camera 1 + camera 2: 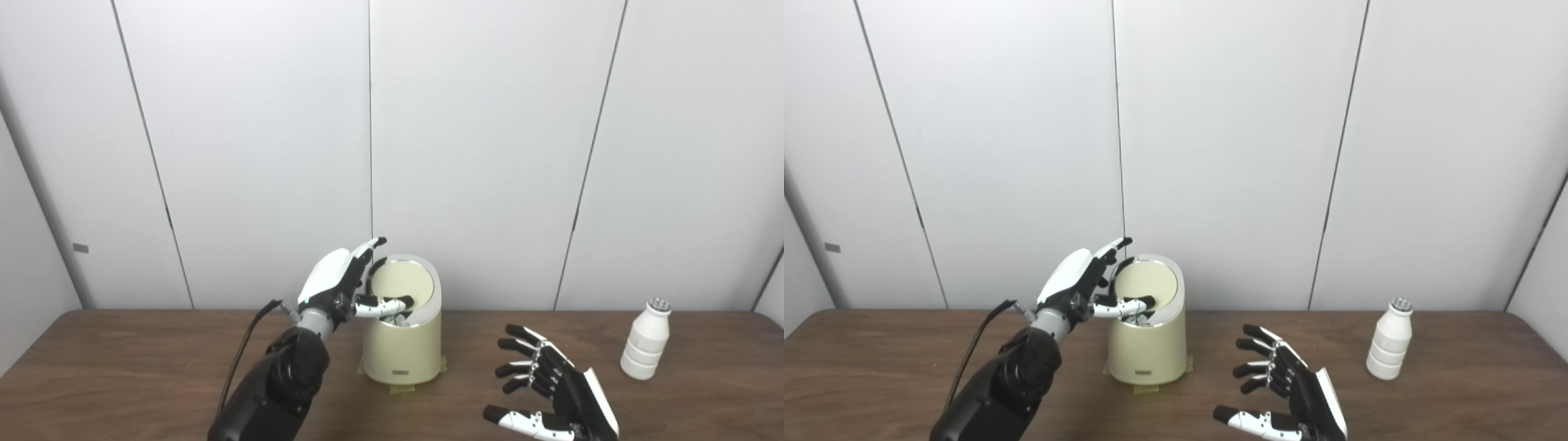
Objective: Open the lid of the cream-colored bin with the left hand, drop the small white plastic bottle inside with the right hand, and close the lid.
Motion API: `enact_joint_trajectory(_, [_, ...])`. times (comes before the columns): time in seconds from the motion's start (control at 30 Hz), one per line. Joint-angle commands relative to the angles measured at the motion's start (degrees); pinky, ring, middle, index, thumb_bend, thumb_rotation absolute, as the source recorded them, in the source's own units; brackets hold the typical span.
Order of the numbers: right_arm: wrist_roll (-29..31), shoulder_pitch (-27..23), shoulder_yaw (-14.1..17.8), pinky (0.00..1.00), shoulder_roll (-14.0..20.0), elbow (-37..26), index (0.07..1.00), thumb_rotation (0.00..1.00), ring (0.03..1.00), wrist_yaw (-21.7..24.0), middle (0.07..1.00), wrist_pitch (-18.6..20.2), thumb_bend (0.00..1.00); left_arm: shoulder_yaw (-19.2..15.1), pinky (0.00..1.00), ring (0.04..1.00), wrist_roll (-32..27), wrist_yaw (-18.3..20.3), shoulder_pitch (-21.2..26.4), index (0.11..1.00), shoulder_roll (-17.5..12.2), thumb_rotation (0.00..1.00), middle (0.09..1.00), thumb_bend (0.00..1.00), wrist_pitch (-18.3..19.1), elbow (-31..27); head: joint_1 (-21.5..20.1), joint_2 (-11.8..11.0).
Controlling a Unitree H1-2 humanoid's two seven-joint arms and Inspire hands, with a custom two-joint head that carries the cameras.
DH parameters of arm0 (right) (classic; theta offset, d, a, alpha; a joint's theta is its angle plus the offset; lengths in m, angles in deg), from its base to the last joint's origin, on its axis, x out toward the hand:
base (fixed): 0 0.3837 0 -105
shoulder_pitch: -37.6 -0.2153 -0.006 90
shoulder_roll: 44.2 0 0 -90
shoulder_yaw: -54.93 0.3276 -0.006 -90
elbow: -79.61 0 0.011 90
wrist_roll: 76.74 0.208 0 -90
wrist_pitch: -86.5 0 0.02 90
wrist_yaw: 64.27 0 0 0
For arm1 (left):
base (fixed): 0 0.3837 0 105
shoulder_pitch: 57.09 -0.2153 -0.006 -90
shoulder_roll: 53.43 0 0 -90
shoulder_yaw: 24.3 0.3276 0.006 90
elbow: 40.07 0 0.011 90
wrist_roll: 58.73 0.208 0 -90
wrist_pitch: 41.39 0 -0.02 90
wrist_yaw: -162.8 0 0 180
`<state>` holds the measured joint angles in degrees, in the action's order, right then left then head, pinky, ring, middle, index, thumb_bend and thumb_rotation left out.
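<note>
At frame centre, the left hand curls its fingers over the cream-colored cylindrical bin's lid. The right hand, lower right, is spread empty; the small white plastic bottle stands on the brown tabletop, well apart at far right.

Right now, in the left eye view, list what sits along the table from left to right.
left hand at the lid → cream-colored bin → right hand, open above the table → small white plastic bottle, upright and untouched at the far right.
</note>
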<state>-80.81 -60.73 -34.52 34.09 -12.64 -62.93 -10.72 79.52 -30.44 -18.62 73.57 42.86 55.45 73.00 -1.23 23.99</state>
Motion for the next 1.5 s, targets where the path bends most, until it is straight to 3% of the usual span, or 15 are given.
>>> enact_joint_trajectory(0.0, [-0.07,-2.16,-0.03,0.47,0.30,-1.40,0.785,0.14,0.592,-0.33,0.741,-1.88,0.73,-3.13,0.75,0.874,-1.95,-4.63,2.03,0.932,0.27,0.16,0.912,0.66,-3.97,-2.34,0.09,-0.02])
enact_joint_trajectory(0.1, [0.41,-2.17,-0.01,0.47,0.24,-1.08,0.782,0.12,0.584,-0.13,0.737,-1.93,0.72,-7.26,0.81,0.906,-5.48,-7.89,1.40,0.941,2.14,0.27,0.925,0.69,-7.62,-3.11,0.26,-0.06])
enact_joint_trajectory(0.23, [1.11,-2.22,0.00,0.48,0.19,-0.88,0.783,0.13,0.595,0.12,0.746,-1.92,0.72,-11.23,0.81,0.911,-11.26,-7.66,-0.71,0.959,3.37,0.30,0.933,0.64,-10.29,-6.51,0.40,-0.03])
enact_joint_trajectory(0.37, [0.36,-2.48,-0.07,0.47,0.30,-1.02,0.783,0.12,0.591,-0.17,0.746,-1.79,0.72,-13.52,0.76,0.872,-17.48,-5.16,-7.65,0.939,3.91,0.34,0.902,0.63,-10.32,-13.46,0.45,0.05])
enact_joint_trajectory(0.53, [0.56,-2.84,0.06,0.47,0.46,-0.28,0.783,0.09,0.589,-0.14,0.739,-2.23,0.71,-14.44,0.69,0.799,-22.18,-2.95,-16.79,0.897,3.54,0.35,0.837,0.64,-13.98,-17.39,0.74,-0.14])
enact_joint_trajectory(0.6, [0.80,-2.87,-0.04,0.47,0.47,-0.49,0.777,0.08,0.575,0.06,0.737,-1.84,0.73,-15.01,0.66,0.745,-24.44,-1.89,-19.74,0.875,3.45,0.24,0.794,0.69,-15.54,-17.85,0.74,-0.06])
enact_joint_trajectory(0.83, [0.65,-2.77,-0.53,0.46,0.78,-0.78,0.782,0.08,0.567,0.41,0.744,-1.92,0.74,-16.32,0.61,0.707,-27.50,0.25,-26.32,0.861,2.63,0.14,0.773,0.75,-19.57,-19.06,0.79,0.19])
enact_joint_trajectory(1.1, [1.43,-2.50,-0.09,0.46,0.90,-0.79,0.782,0.04,0.580,0.46,0.750,-1.84,0.73,-16.68,0.63,0.710,-27.25,0.59,-29.64,0.846,1.85,0.15,0.773,0.77,-19.02,-20.62,0.16,0.10])
enact_joint_trajectory(1.23, [1.64,-2.88,0.75,0.46,1.51,-0.33,0.785,0.08,0.585,0.15,0.752,-2.23,0.74,-16.38,0.64,0.712,-26.77,0.91,-29.92,0.843,1.52,0.15,0.775,0.76,-17.85,-21.05,-0.94,0.06])
enact_joint_trajectory(1.3, [2.65,-3.69,2.03,0.46,2.51,0.57,0.794,0.05,0.587,0.15,0.765,-3.06,0.72,-16.35,0.65,0.723,-26.88,1.22,-29.97,0.847,1.25,0.15,0.779,0.75,-17.22,-21.49,-1.33,0.22])
enact_joint_trajectory(1.47, [2.25,-7.37,6.27,0.56,7.62,2.09,0.813,0.11,0.634,-0.64,0.781,-3.38,0.74,-16.77,0.66,0.729,-26.75,1.63,-29.89,0.838,0.80,0.14,0.782,0.74,-16.14,-22.09,-6.14,-0.35])
